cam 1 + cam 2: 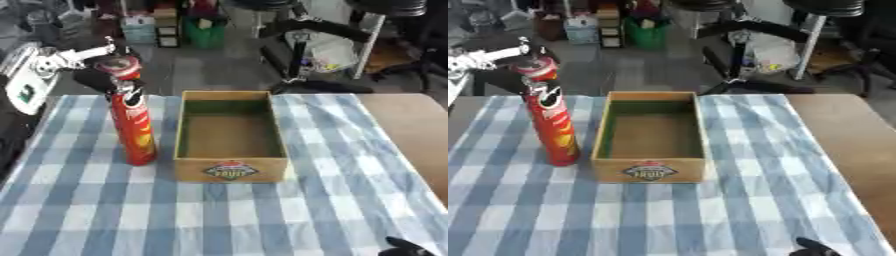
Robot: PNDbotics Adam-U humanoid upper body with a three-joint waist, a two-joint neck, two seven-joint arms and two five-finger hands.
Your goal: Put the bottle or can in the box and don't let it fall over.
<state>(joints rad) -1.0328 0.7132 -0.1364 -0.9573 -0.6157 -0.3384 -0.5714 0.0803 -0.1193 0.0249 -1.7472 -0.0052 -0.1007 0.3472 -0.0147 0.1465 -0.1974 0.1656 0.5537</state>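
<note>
Where the left eye view takes in the table, a tall red can stands upright on the blue-and-white checked cloth, just left of the box and not touching it. The box is an open cardboard tray with a green inner lining and a printed label on its near wall; nothing lies inside it. The left hand comes in from the far left and is wrapped around the can's upper part, level with its lid. Its dark fingers are curled across the can's front. At the bottom right corner a dark bit of the right hand shows; the state of its fingers cannot be told. Bare tan tabletop runs along the right side beyond the cloth.

Through the right eye view the can again stands upright on the cloth, just left of the box, with a narrow strip of cloth between them. The left hand shows as a dark shape reaching from the left around the front of the can's top, its fingers blurred. The right hand appears only as a small dark tip at the bottom edge.
</note>
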